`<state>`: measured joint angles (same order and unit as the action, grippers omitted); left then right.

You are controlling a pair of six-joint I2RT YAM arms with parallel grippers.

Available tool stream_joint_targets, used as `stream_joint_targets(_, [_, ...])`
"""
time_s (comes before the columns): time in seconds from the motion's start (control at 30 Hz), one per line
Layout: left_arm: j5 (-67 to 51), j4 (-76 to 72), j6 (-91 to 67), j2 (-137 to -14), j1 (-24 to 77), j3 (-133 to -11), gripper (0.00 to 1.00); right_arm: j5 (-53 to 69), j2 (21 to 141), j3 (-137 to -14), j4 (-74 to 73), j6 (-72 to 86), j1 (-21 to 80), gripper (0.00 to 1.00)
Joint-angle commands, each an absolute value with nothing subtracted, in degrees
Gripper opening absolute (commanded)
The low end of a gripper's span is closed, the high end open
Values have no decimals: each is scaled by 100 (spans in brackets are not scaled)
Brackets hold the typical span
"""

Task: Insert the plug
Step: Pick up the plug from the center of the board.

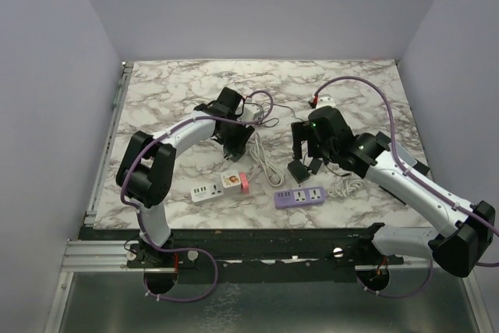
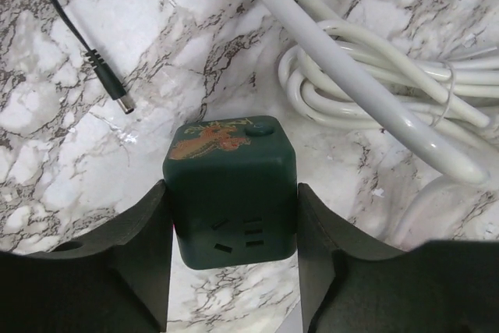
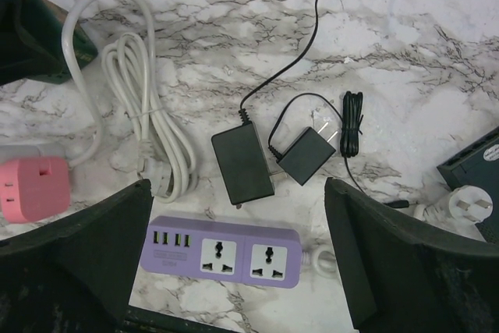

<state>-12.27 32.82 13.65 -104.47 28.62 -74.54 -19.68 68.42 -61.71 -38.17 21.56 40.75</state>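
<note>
My left gripper (image 2: 234, 274) is shut on a dark green cube socket (image 2: 231, 193), a finger pressed to each side; its slotted face points at the camera. In the top view it sits at the table's middle (image 1: 236, 150). My right gripper (image 3: 238, 193) is open and empty, hovering behind a purple power strip (image 3: 226, 251) with two universal sockets and USB ports. A flat black adapter (image 3: 242, 164) and a smaller black plug adapter with two prongs (image 3: 306, 156) lie just beyond the strip. In the top view the right gripper (image 1: 310, 155) is behind the purple strip (image 1: 299, 196).
A coiled white cable (image 3: 148, 130) lies between the arms, also seen in the left wrist view (image 2: 374, 91). A black barrel connector (image 2: 113, 91) lies left of the cube. A white strip with a pink socket (image 1: 221, 187) is near the front. A white three-pin plug (image 3: 466, 207) lies at the right.
</note>
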Motion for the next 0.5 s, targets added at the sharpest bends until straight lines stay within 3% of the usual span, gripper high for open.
stream_joint_targets(0.0, [-1530,3593,1725,-10244,2863,-7630,15,-2008,6760,-6373,-3514,2139,4036,96])
stream_joint_targets(0.17, [-1797,4512,2345,-10075,2785,-8478,0,-1705,6908,-6702,-3322,2108,4036,97])
stream_joint_targets(0.33, [-2471,5613,2860,-9822,2561,-10122,0,-1367,6952,-7171,-3161,2181,4002,100])
stream_joint_targets(0.47, [-3430,5826,3299,-9199,2481,-10237,0,-1002,6831,-7420,-2934,2453,3922,100])
